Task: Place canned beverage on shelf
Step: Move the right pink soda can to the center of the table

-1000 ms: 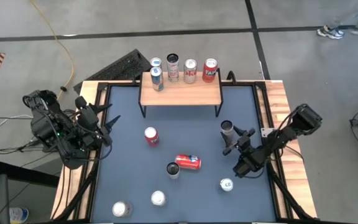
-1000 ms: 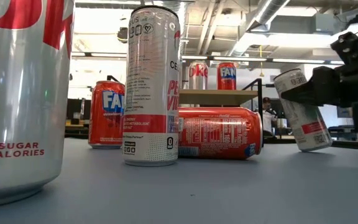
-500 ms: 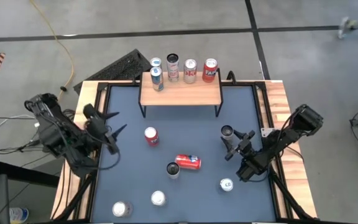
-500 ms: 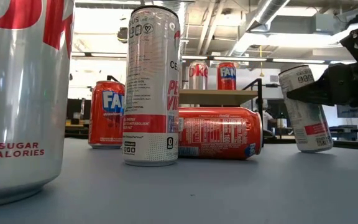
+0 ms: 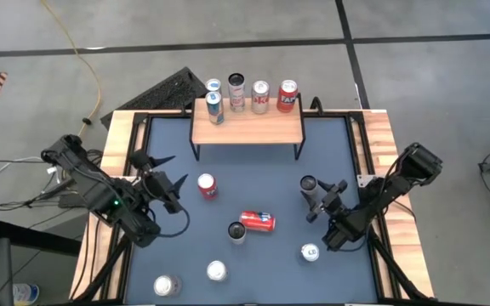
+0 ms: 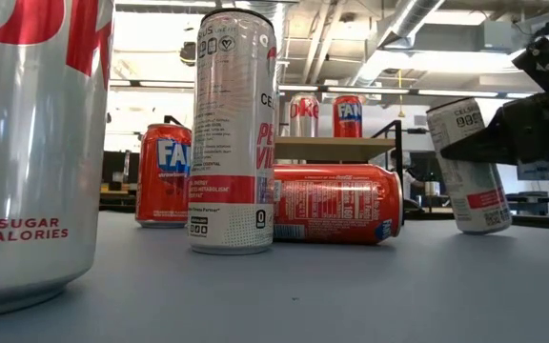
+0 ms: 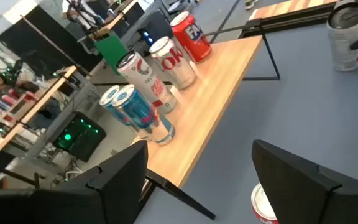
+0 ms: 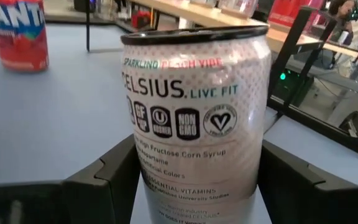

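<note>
**Celsius can in my right grip, shelf yet to reach**

From above, my right gripper [image 5: 315, 197] clamps a tall slim can [image 5: 308, 184] near the table's right side, well apart from the shelf [image 5: 247, 127] at the far edge, where five cans stand; my left gripper [image 5: 162, 174] hovers spread and empty beside an upright red can [image 5: 206, 185]. At table level the held can [image 6: 469, 167] leans, its base at or just above the surface (I cannot tell which). My left wrist looks between open fingers [image 7: 120, 177] at the shelf [image 7: 225, 74]. My right wrist shows fingers [image 8: 114, 174] flanking the Celsius can [image 8: 196, 118]. I judge transport is the step: lift clear, carry to the bare wooden front, set upright.
</note>
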Tool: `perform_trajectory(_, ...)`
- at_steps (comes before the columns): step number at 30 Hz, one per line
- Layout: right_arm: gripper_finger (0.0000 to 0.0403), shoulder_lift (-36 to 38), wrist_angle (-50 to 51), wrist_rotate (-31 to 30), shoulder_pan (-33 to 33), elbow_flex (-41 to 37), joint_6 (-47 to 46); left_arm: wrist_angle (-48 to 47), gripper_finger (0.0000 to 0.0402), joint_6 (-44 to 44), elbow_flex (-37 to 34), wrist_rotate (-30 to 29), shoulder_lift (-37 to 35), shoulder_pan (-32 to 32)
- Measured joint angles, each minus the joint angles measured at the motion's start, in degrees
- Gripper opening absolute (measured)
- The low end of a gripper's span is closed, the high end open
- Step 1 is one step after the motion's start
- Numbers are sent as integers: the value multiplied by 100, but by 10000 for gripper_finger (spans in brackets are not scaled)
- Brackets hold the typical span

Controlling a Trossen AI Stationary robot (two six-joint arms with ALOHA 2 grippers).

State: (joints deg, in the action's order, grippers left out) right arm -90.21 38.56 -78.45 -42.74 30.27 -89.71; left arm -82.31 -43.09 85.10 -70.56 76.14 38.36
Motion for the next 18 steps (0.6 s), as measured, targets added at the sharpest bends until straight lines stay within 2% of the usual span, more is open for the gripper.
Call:
perform_trajectory(7,272,0,1190,600,-10,587,-43,-4,279,2,0,-54,-4,-26)
perform_trajectory(15,272,345,2946,1192,-324,934,-1506,227,279,79,0,59,-4,-28)
perform_trajectory(18,272,581,3139,1423,-526,937,-1672,356,279,266,0,74,-4,-28)
